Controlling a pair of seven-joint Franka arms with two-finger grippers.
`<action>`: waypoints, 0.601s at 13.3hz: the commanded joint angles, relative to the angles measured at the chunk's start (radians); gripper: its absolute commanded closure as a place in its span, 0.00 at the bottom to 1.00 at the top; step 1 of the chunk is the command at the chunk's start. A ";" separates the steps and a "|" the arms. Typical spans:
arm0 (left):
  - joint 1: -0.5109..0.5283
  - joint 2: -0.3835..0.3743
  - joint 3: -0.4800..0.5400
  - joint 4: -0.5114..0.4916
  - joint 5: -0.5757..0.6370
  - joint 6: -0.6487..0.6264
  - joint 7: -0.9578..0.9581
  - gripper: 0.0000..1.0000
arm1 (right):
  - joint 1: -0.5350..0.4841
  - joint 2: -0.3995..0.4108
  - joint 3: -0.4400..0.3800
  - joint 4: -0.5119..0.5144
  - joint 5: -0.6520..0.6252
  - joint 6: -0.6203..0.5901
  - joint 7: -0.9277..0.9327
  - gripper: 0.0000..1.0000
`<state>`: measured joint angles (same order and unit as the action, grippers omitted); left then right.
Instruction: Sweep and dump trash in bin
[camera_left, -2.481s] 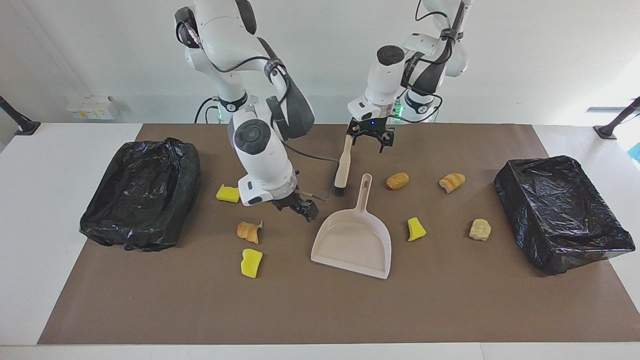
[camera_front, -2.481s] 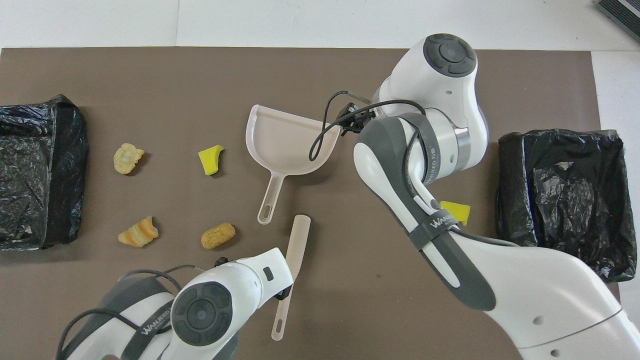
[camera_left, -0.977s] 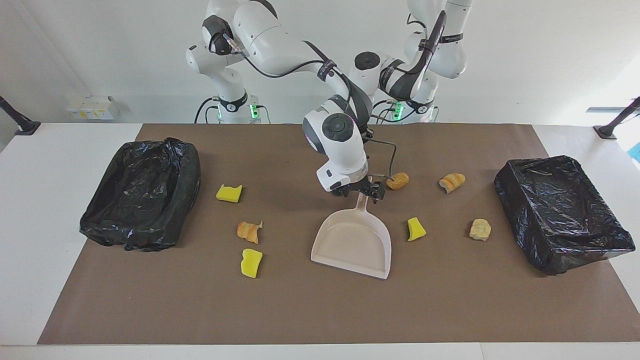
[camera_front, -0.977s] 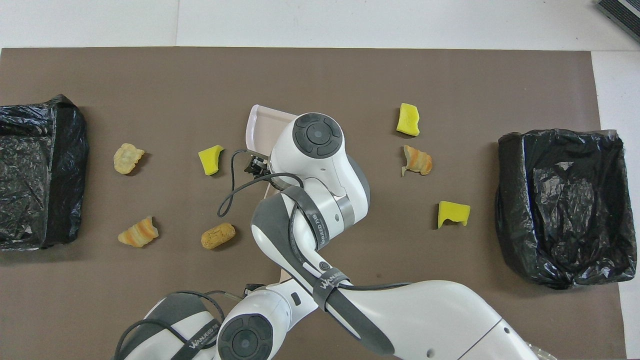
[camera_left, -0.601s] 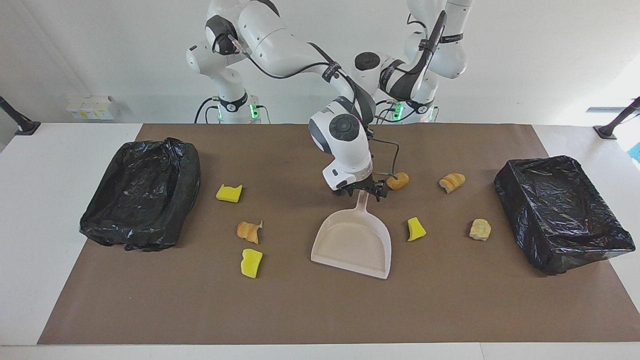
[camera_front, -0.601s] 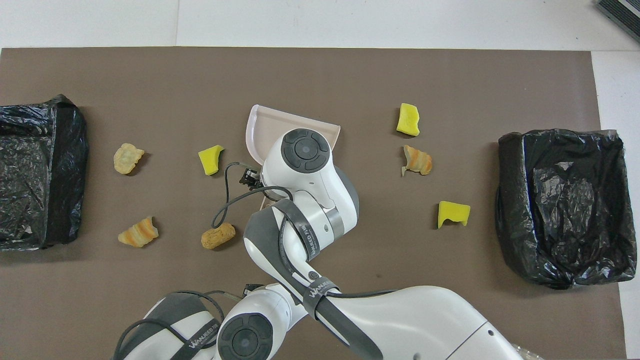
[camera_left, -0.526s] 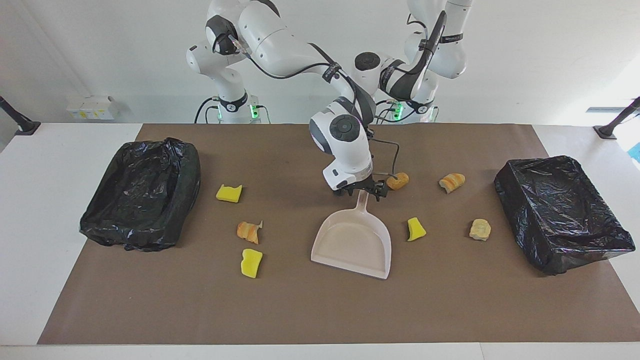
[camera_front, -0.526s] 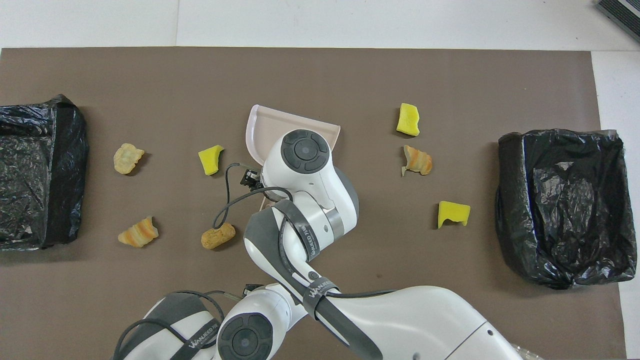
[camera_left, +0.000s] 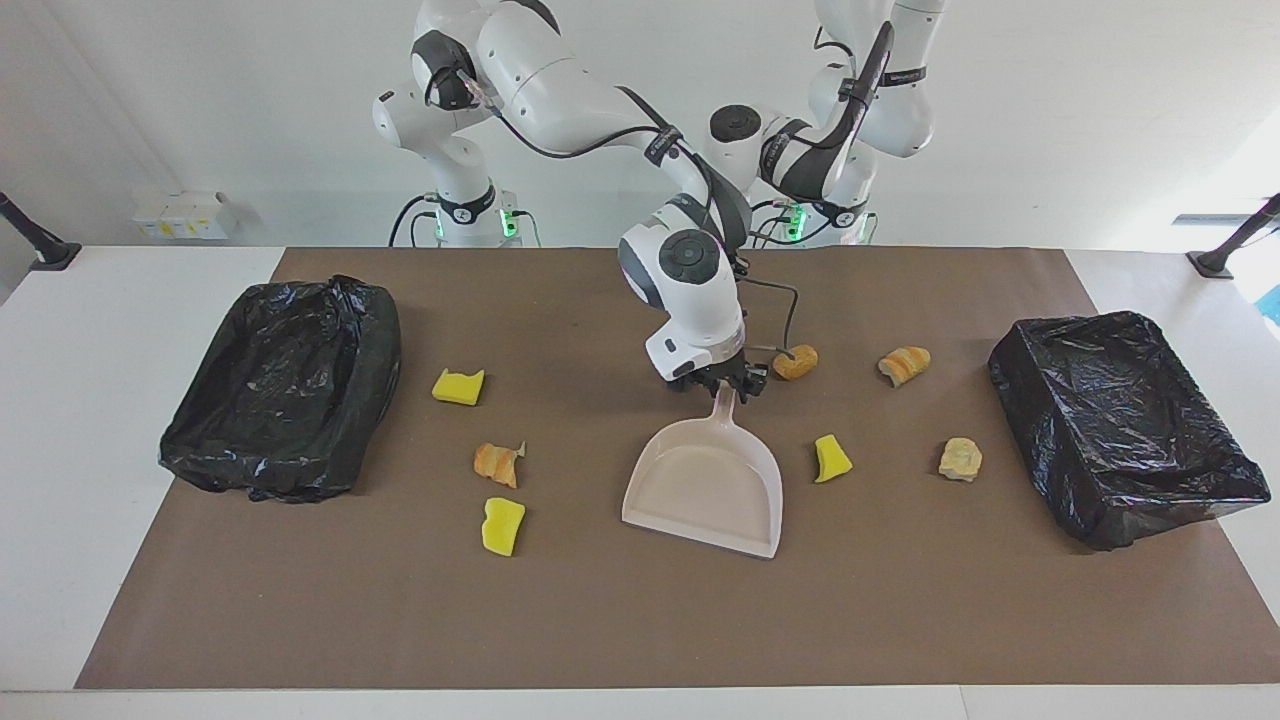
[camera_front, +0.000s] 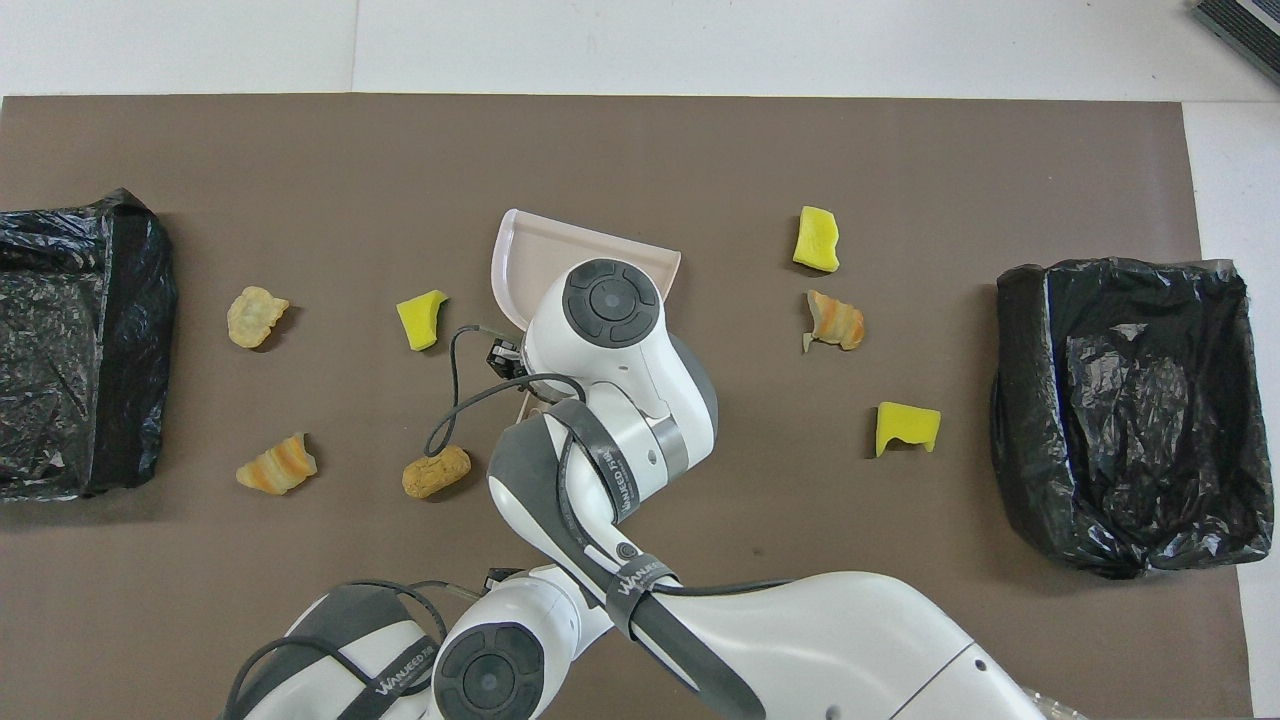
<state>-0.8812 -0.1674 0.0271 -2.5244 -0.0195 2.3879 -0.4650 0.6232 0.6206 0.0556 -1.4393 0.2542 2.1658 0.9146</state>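
Observation:
The beige dustpan (camera_left: 705, 480) lies mid-mat, its handle pointing toward the robots. My right gripper (camera_left: 722, 385) reaches across and is closing on that handle; in the overhead view the right wrist covers it, and only the dustpan's (camera_front: 545, 250) mouth shows. Trash lies around it in several scraps: yellow sponge pieces (camera_left: 831, 458) (camera_left: 503, 525) (camera_left: 458, 386) and bread-like chunks (camera_left: 795, 362) (camera_left: 904, 364) (camera_left: 960, 459) (camera_left: 497, 463). A bin (camera_left: 285, 385) lined with a black bag stands at the right arm's end, and another bin (camera_left: 1125, 425) at the left arm's end. My left arm waits folded back, its gripper hidden by the right arm.
The brown mat (camera_left: 640, 620) covers most of the white table. The right arm's cable (camera_left: 790, 320) loops down close to the nearest bread chunk. A bare stretch of mat lies on the side of the dustpan's mouth away from the robots.
The right gripper's fingers are drawing in onto the dustpan handle; half a second ago they stood wide on either side of it. The dustpan and the scraps have stayed put.

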 joint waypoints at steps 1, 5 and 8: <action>0.022 -0.003 0.004 -0.005 0.012 -0.047 -0.001 1.00 | -0.026 -0.007 0.003 -0.007 0.017 0.017 0.006 1.00; 0.022 -0.102 0.007 0.004 0.048 -0.218 -0.006 1.00 | -0.106 -0.039 0.010 0.002 0.025 -0.076 -0.140 1.00; 0.046 -0.153 0.008 0.003 0.055 -0.308 -0.007 1.00 | -0.126 -0.065 0.010 0.014 0.027 -0.106 -0.200 1.00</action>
<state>-0.8677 -0.2661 0.0374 -2.5122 0.0145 2.1341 -0.4658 0.5088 0.5858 0.0544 -1.4241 0.2559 2.0793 0.7557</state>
